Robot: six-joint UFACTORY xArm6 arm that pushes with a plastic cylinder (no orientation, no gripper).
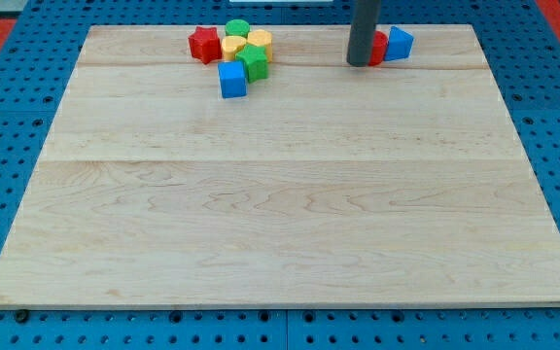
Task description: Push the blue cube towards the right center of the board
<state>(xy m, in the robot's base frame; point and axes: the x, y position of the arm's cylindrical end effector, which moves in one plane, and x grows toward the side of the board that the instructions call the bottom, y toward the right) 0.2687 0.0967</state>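
Observation:
The blue cube [232, 80] sits near the view's top, left of centre, at the lower edge of a cluster of blocks. My tip [361, 62] is far to its right, near the view's top edge, touching or just left of a red block [379, 47]. A blue block [399, 43] of unclear shape lies right of that red block. The rod comes down from the view's top.
The cluster above the blue cube holds a red star [203, 45], a green cylinder [237, 28], a yellow block [232, 48], another yellow block [260, 41] and a green block [254, 62]. The wooden board [280, 214] lies on a blue perforated table.

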